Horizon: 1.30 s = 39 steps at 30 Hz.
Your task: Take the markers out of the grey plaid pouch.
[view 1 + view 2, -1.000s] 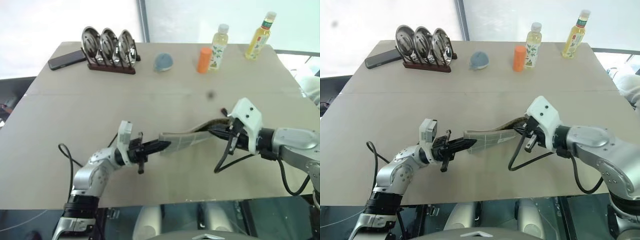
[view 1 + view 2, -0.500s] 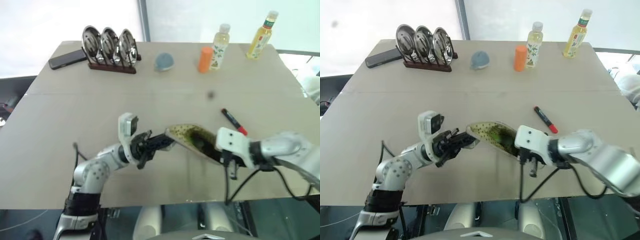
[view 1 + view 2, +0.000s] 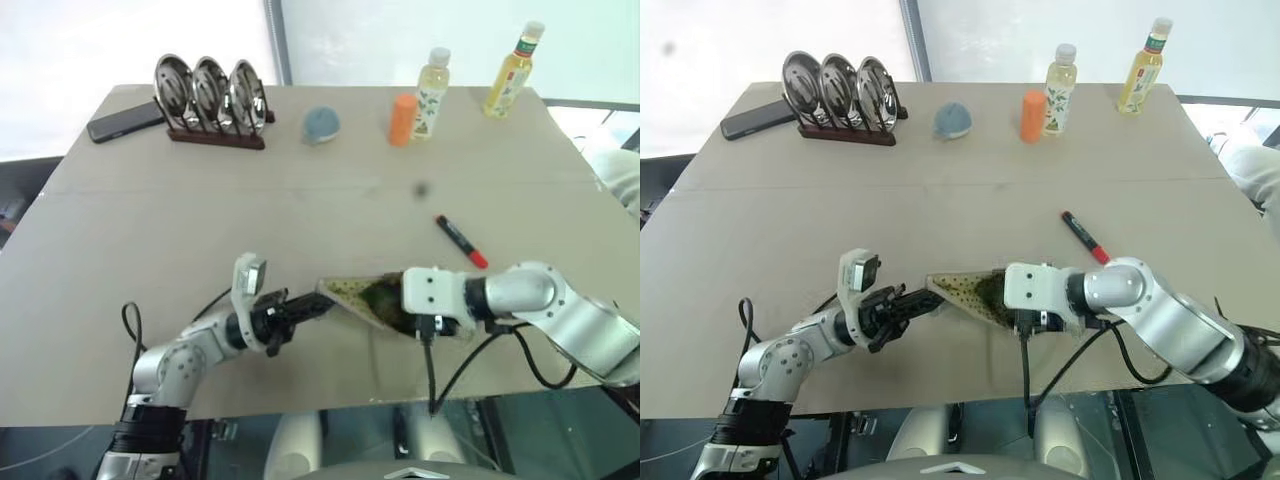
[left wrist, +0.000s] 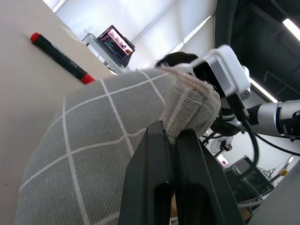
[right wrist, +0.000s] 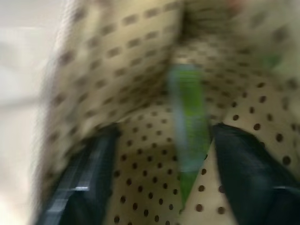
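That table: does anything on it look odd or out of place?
A red marker lies loose on the table, apart from the grey plaid pouch, which is held open off the surface, a green highlighter still inside.

A tan table [image 3: 200, 210] is carrying a red marker [image 3: 461, 242], plate rack [image 3: 210, 92], phone [image 3: 125, 119], orange bottle [image 3: 402, 119], two drink bottles [image 3: 432, 80] and a grey lump [image 3: 321, 124].

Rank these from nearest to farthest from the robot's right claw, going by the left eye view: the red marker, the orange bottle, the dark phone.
Measured from the right claw, which is inside the pouch's mouth:
1. Red marker, lying on the table just beyond the claw, to its right.
2. Orange bottle, standing near the table's far edge.
3. Dark phone, at the far left corner beside the rack.
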Available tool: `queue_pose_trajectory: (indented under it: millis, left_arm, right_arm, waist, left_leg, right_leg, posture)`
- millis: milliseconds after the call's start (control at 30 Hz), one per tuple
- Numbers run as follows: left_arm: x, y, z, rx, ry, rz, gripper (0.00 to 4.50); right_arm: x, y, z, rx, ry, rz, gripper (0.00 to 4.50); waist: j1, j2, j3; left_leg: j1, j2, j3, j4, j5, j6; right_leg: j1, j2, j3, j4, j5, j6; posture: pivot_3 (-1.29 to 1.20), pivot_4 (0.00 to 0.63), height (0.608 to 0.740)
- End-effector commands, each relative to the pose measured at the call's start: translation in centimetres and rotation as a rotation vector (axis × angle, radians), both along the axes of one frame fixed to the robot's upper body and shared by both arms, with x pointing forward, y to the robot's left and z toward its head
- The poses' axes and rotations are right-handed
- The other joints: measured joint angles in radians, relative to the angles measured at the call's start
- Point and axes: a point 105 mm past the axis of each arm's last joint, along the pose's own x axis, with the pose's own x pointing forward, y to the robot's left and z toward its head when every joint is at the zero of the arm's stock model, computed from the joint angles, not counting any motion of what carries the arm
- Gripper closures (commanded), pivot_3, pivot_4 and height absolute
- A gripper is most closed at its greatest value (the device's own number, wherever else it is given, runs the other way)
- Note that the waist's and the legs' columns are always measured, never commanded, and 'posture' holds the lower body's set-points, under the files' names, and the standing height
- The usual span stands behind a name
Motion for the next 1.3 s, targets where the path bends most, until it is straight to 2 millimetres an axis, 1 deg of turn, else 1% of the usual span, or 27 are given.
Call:
queue_pose_trajectory:
  millis: [33, 167, 267, 433, 533, 567, 600, 633, 700, 733, 767, 867, 933, 1067, 1133, 1300]
  left_arm:
    - [0.3, 0.6, 0.4, -0.014, -0.035, 0.021, 4.5]
    - [0.4, 0.3, 0.9, -0.024, -0.065, 0.014, 4.5]
    - [0.2, 0.1, 1.1, -0.028, -0.071, -0.004, 4.5]
    - [-0.2, -1.0, 2.3, -0.035, -0.094, -0.027, 4.5]
    - [-0.4, -1.4, 2.8, -0.044, -0.104, -0.03, 4.5]
    - [-0.3, -1.4, 3.0, -0.05, -0.107, -0.023, 4.5]
    - [-0.2, -1.4, 3.1, -0.052, -0.108, -0.015, 4.5]
    - [-0.1, -1.4, 3.1, -0.053, -0.108, -0.009, 4.5]
    - [0.3, -1.0, 2.9, -0.037, -0.119, 0.022, 4.5]
    - [0.6, -0.7, 2.7, -0.018, -0.133, 0.046, 4.5]
    - [1.2, -0.3, 2.3, 0.012, -0.153, 0.084, 4.5]
    - [2.5, 0.6, 1.7, 0.079, -0.225, 0.176, 4.5]
    - [3.0, 1.0, 1.3, 0.095, -0.25, 0.201, 4.5]
    - [3.8, 1.9, 0.2, 0.128, -0.301, 0.249, 4.5]
    - [4.0, 2.0, 0.0, 0.131, -0.318, 0.253, 4.5]
    - [4.3, 2.0, -0.1, 0.122, -0.341, 0.254, 4.5]
  right_arm:
    - [0.5, 0.7, -0.1, -0.033, -0.061, 0.068, 0.62]
    - [1.7, 2.3, -0.6, -0.051, -0.088, 0.119, 0.62]
    - [3.3, 3.6, -1.2, -0.043, -0.128, 0.112, 0.62]
    - [5.6, 4.2, -3.0, -0.072, -0.204, 0.041, 0.62]
    - [6.2, 4.1, -4.3, -0.073, -0.213, -0.008, 1.41]
    - [6.2, 3.9, -4.4, -0.066, -0.211, -0.023, 1.65]
    - [6.2, 3.8, -4.4, -0.05, -0.206, -0.037, 2.23]
    - [6.2, 3.7, -4.3, -0.039, -0.204, -0.046, 2.55]
    - [6.1, 3.3, -3.2, -0.01, -0.224, -0.067, 3.41]
    - [6.0, 3.1, -2.4, 0.027, -0.22, -0.082, 3.78]
    - [5.5, 2.9, -1.2, 0.076, -0.216, -0.089, 4.03]
    - [4.2, 2.1, 1.5, 0.18, -0.192, -0.099, 4.09]
    - [3.7, 1.6, 2.4, 0.203, -0.174, -0.101, 4.09]
    - [2.5, 0.4, 4.8, 0.301, -0.137, -0.122, 4.09]
    - [2.2, 0.0, 5.3, 0.33, -0.126, -0.134, 4.09]
    - [1.7, -0.5, 5.7, 0.373, -0.103, -0.155, 4.09]
  waist:
    - [-0.001, 0.0, 0.0]
    - [-0.004, 0.0, 0.0]
    - [-0.005, 0.0, 0.0]
    - [-0.002, 0.0, 0.0]
    - [-0.004, -0.001, -0.001]
    - [-0.004, -0.001, -0.001]
    - [-0.003, -0.001, -0.001]
    - [-0.002, -0.001, -0.001]
    - [-0.002, -0.001, -0.001]
    - [-0.002, -0.001, -0.001]
    - [0.001, -0.001, -0.001]
    - [0.014, -0.001, -0.001]
    - [0.019, -0.001, -0.001]
    - [0.02, 0.0, -0.001]
    - [0.02, 0.0, -0.001]
    - [0.021, 0.0, -0.001]
  left_leg:
    - [0.0, 0.0, 0.0, 0.0, 0.0, 0.0]
    - [0.0, 0.0, 0.0, 0.0, 0.0, 0.0]
    - [0.0, 0.0, 0.0, 0.0, 0.0, 0.0]
    - [0.0, 0.0, 0.0, 0.0, 0.0, 0.0]
    - [0.001, 0.0, 0.0, 0.0, 0.0, 0.0]
    - [0.001, 0.0, 0.0, 0.0, 0.0, 0.0]
    - [0.003, 0.0, 0.0, 0.0, 0.0, 0.0]
    - [0.004, 0.0, 0.0, 0.0, 0.0, 0.0]
    - [0.004, 0.0, 0.0, 0.0, 0.0, 0.0]
    - [0.004, 0.0, 0.0, 0.0, 0.0, 0.0]
    - [0.005, 0.0, 0.0, 0.0, 0.0, 0.0]
    - [0.003, 0.0, 0.0, 0.0, 0.0, 0.0]
    - [0.001, 0.0, 0.0, 0.0, 0.0, 0.0]
    - [0.001, 0.0, 0.0, -0.001, 0.0, 0.0]
    - [0.001, 0.0, 0.0, -0.001, 0.0, 0.0]
    - [0.001, 0.0, 0.0, -0.001, 0.0, 0.0]
  right_leg:
    - [0.0, 0.0, 0.0, 0.0, 0.0, 0.0]
    - [0.0, 0.0, 0.0, 0.001, 0.0, 0.0]
    - [0.0, 0.001, 0.0, 0.001, 0.0, 0.0]
    - [0.0, 0.001, 0.0, 0.001, 0.0, 0.0]
    - [0.001, 0.001, 0.0, 0.002, 0.0, 0.0]
    - [0.002, 0.001, 0.0, 0.002, 0.0, 0.0]
    - [0.003, 0.001, 0.0, 0.002, 0.0, 0.0]
    - [0.004, 0.001, 0.0, 0.002, 0.0, 0.0]
    - [0.004, 0.001, 0.0, 0.002, 0.0, 0.0]
    - [0.004, 0.0, 0.0, 0.002, 0.0, 0.0]
    - [0.004, 0.0, 0.0, 0.002, 0.0, 0.0]
    - [0.004, 0.0, 0.0, 0.002, 0.0, 0.0]
    - [0.003, 0.0, 0.0, 0.001, 0.0, 0.0]
    - [0.002, 0.0, -0.001, 0.001, 0.0, 0.0]
    - [0.002, 0.0, -0.001, 0.001, 0.0, 0.0]
    - [0.002, 0.0, -0.001, 0.001, 0.0, 0.0]
  posture:
    - [0.0, 0.15, 0.74]
    - [0.0, 0.15, 0.74]
    - [0.0, 0.15, 0.74]
    - [0.0, 0.15, 0.74]
    - [0.0, 0.15, 0.74]
    - [0.0, 0.15, 0.74]
    - [0.0, 0.15, 0.74]
    - [0.0, 0.15, 0.74]
    - [0.0, 0.15, 0.74]
    - [0.0, 0.15, 0.74]
    - [0.0, 0.15, 0.74]
    - [0.0, 0.15, 0.74]
    - [0.0, 0.15, 0.74]
    - [0.0, 0.15, 0.74]
    - [0.0, 0.15, 0.74]
    - [0.0, 0.15, 0.74]
